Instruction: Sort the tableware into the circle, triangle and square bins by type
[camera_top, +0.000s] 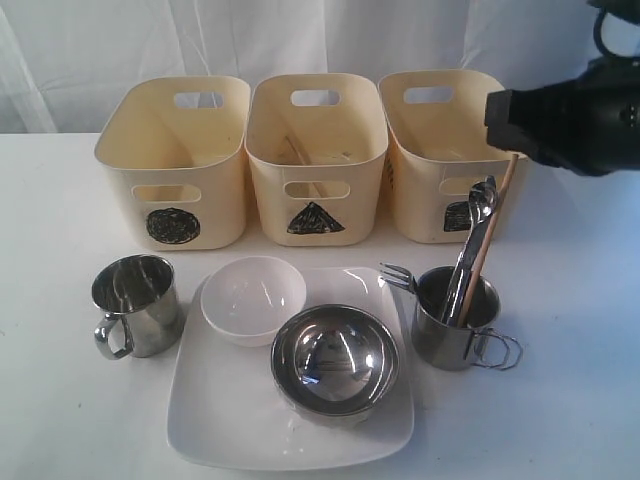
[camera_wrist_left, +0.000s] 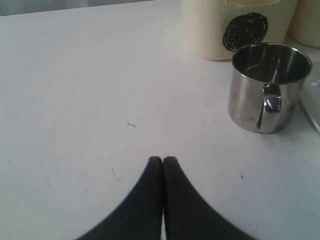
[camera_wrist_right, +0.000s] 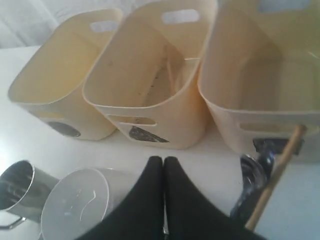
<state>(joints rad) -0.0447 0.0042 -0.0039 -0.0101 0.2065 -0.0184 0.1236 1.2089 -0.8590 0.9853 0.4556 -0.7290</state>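
Nearest lies the large square white plate (camera_top: 200, 420) on the white table (camera_top: 60, 400). It carries a shiny steel bowl (camera_top: 335, 362) toward its 4 o'clock corner and a small white bowl (camera_top: 254, 295) at 11 o'clock, the two close beside each other. At the plate's 9 o'clock stands an empty steel mug (camera_top: 135, 300). At 3 o'clock a second steel mug (camera_top: 455, 325) holds metal cutlery (camera_top: 481, 205) and a leaning wooden chopstick (camera_top: 493, 230).

Farther back, three cream plastic tubs stand in a row: the circle tub (camera_top: 175, 160) at 11 o'clock, the triangle tub (camera_top: 315, 160) at 12 and the square tub (camera_top: 440, 150) at 1.

Over bare table near the empty steel mug, the left tool (camera_wrist_left: 163, 160) is clenched on nothing. The right tool (camera_wrist_right: 163, 160), also clenched and empty, hangs beside the chopstick's upper end, in front of the tubs.
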